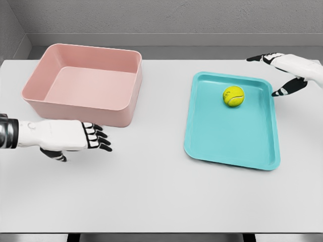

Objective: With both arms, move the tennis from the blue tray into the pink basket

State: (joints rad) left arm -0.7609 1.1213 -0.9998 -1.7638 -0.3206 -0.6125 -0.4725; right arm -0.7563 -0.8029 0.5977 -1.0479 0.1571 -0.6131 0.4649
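Resting untouched in the blue tray, the tennis ball could be rolled away if nudged by the open, empty right hand.

You had the tennis ball lying in the far part of the blue tray, with the empty pink basket well apart on the desk. Your left robot hand hovered, fingers relaxed, just before the basket. Your right robot hand was spread beside the tray's far right corner.
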